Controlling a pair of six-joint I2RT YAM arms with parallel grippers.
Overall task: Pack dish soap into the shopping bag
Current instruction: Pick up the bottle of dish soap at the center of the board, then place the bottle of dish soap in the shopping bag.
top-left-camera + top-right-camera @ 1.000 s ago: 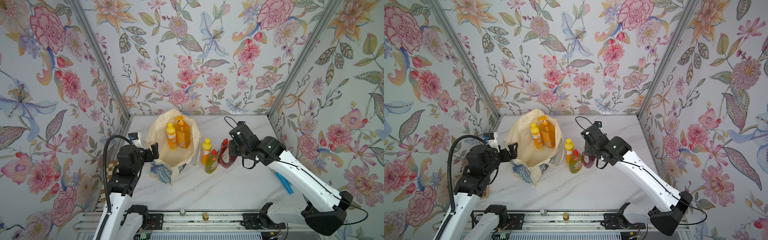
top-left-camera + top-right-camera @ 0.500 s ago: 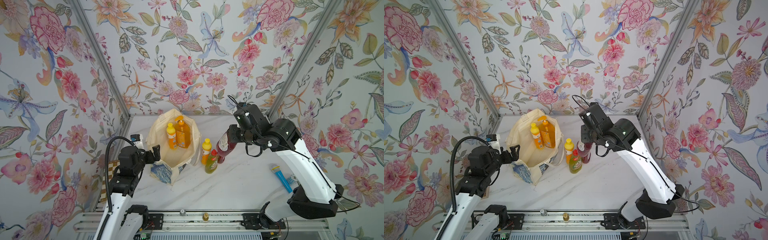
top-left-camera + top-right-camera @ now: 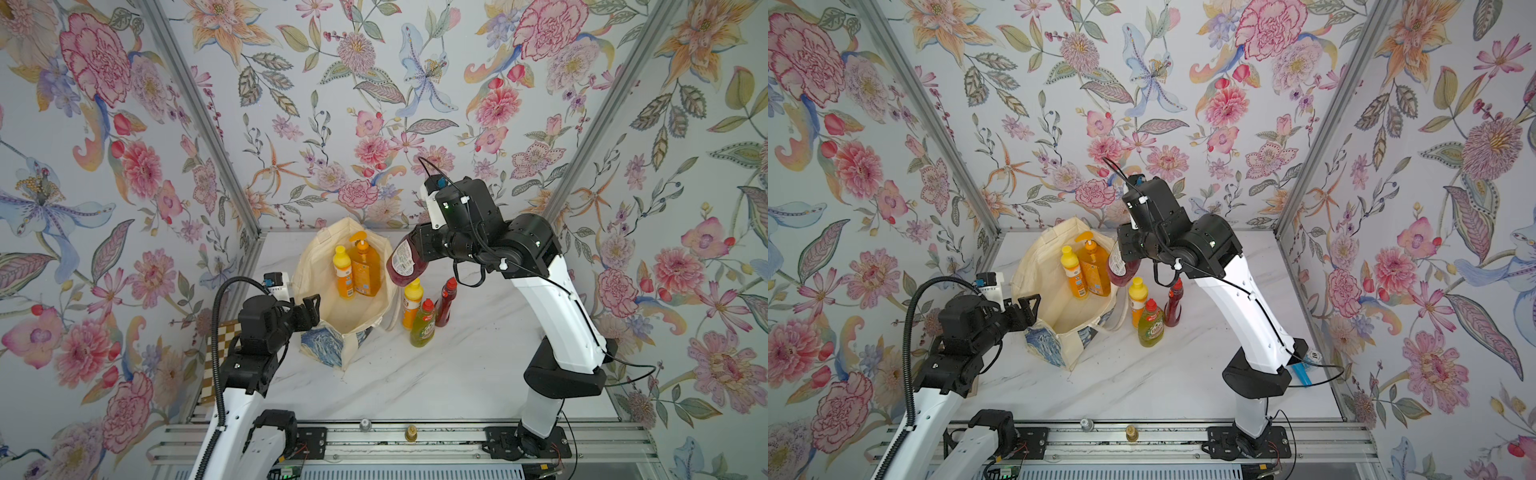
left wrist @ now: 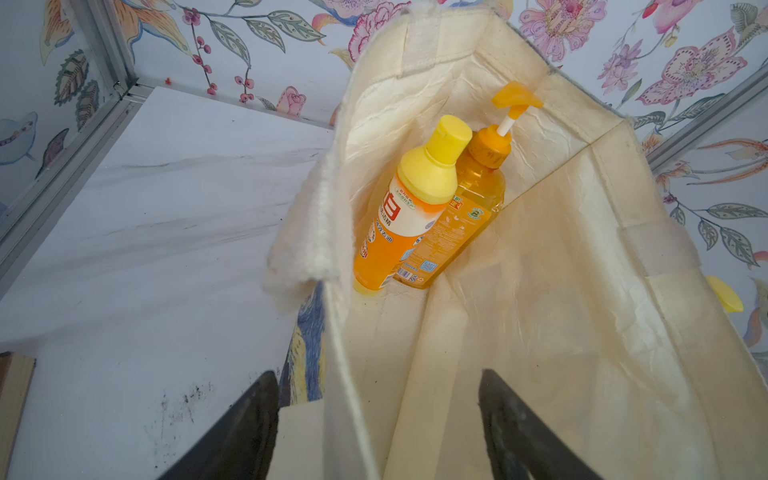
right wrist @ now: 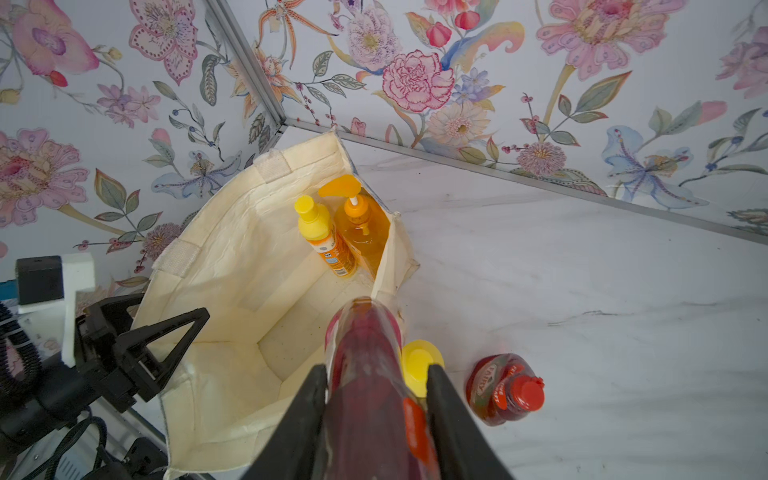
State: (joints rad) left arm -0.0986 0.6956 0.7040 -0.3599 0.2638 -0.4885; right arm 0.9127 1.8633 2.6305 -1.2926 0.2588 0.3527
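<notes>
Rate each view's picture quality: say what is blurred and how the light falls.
Right wrist view: the held dark-red bottle and right end effector soft, near the lens; the shopping bag is sharp. Left wrist view: left end effector blurred. In a top view: even light, faint shadows on the table.

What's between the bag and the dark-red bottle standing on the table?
The orange yellow-capped bottle, with the green bottle just in front of it. Both top views show this.
</notes>
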